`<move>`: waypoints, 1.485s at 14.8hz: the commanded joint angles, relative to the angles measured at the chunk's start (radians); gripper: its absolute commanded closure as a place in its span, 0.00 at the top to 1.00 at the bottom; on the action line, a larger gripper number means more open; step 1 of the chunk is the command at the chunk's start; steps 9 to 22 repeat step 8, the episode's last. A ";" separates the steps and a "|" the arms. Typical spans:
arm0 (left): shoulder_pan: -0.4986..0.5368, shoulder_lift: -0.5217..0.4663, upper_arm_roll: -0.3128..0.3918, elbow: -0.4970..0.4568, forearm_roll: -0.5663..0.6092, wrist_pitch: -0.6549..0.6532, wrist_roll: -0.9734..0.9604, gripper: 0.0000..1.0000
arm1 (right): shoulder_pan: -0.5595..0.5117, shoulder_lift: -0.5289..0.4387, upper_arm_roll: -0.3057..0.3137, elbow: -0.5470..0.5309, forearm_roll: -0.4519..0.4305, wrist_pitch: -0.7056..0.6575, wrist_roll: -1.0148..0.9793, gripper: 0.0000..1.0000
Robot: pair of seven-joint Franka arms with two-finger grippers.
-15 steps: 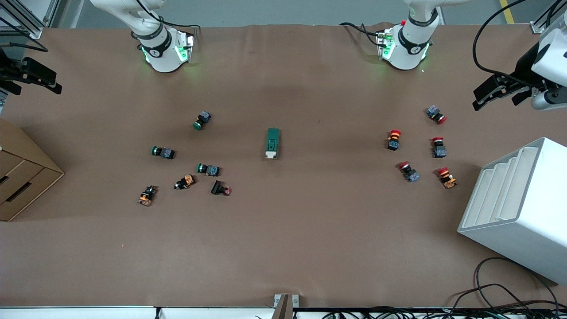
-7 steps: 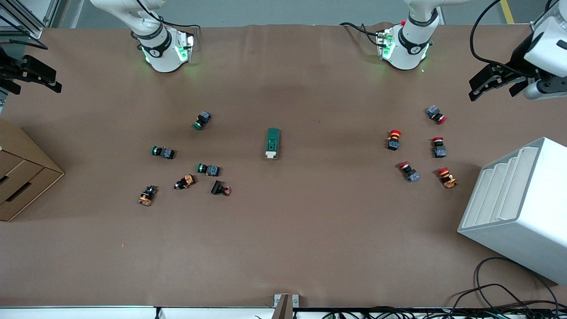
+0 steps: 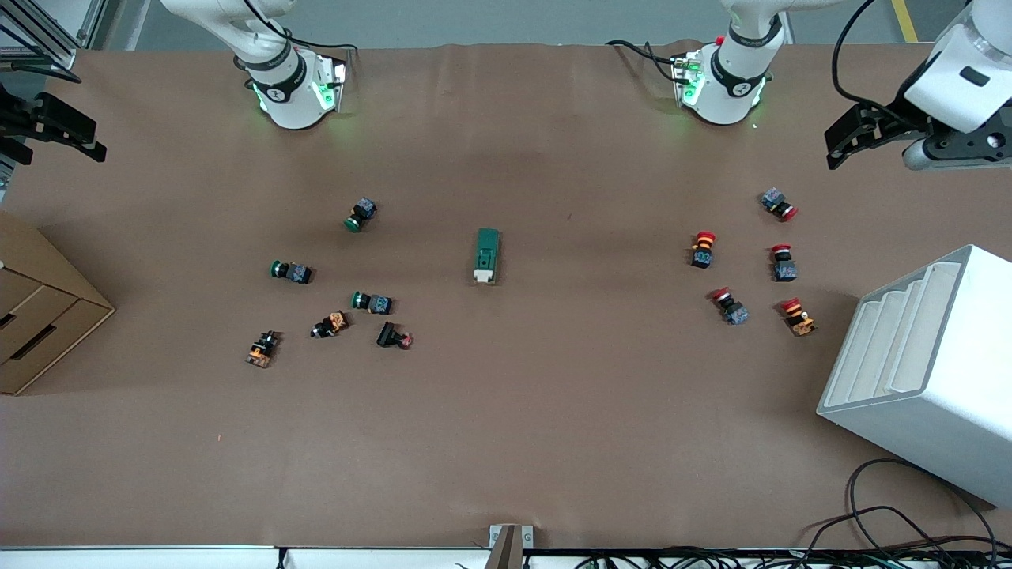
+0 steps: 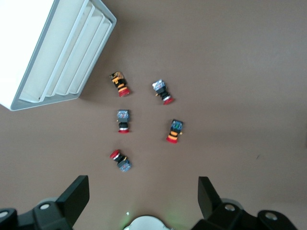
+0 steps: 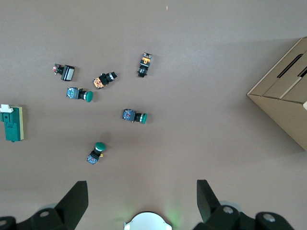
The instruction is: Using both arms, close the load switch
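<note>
The load switch (image 3: 487, 255), a dark-green block with a white lever at its nearer end, lies flat at the table's middle; it also shows in the right wrist view (image 5: 12, 123). My left gripper (image 3: 844, 142) hangs open and empty, high over the left arm's end of the table, above the red push buttons (image 3: 703, 247). In its wrist view the left gripper (image 4: 143, 201) holds nothing. My right gripper (image 3: 79, 134) is open and empty, high over the right arm's end; in its wrist view the right gripper (image 5: 142, 201) holds nothing.
Several green and orange push buttons (image 3: 291, 272) lie toward the right arm's end. A white stepped rack (image 3: 925, 371) stands at the left arm's end, a cardboard box (image 3: 39, 308) at the right arm's end. Cables (image 3: 885, 521) lie at the near corner.
My left gripper has moved away from the white rack toward the arm bases and a little toward the table's middle. The right gripper has barely shifted. The load switch has not moved.
</note>
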 commanded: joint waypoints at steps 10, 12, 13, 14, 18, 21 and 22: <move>0.005 0.036 0.022 0.074 -0.044 -0.032 -0.016 1.00 | 0.004 -0.022 -0.005 -0.014 0.008 -0.010 -0.005 1.00; 0.005 0.036 0.022 0.074 -0.044 -0.032 -0.016 1.00 | 0.004 -0.022 -0.005 -0.014 0.008 -0.010 -0.005 1.00; 0.005 0.036 0.022 0.074 -0.044 -0.032 -0.016 1.00 | 0.004 -0.022 -0.005 -0.014 0.008 -0.010 -0.005 1.00; 0.005 0.036 0.022 0.074 -0.044 -0.032 -0.016 1.00 | 0.004 -0.022 -0.005 -0.014 0.008 -0.010 -0.005 1.00; 0.005 0.036 0.022 0.074 -0.044 -0.032 -0.016 1.00 | 0.004 -0.022 -0.005 -0.014 0.008 -0.010 -0.005 1.00; 0.005 0.036 0.022 0.074 -0.044 -0.032 -0.016 1.00 | 0.004 -0.022 -0.005 -0.014 0.008 -0.010 -0.005 1.00; 0.005 0.036 0.022 0.074 -0.044 -0.032 -0.016 1.00 | 0.004 -0.022 -0.005 -0.014 0.008 -0.010 -0.005 1.00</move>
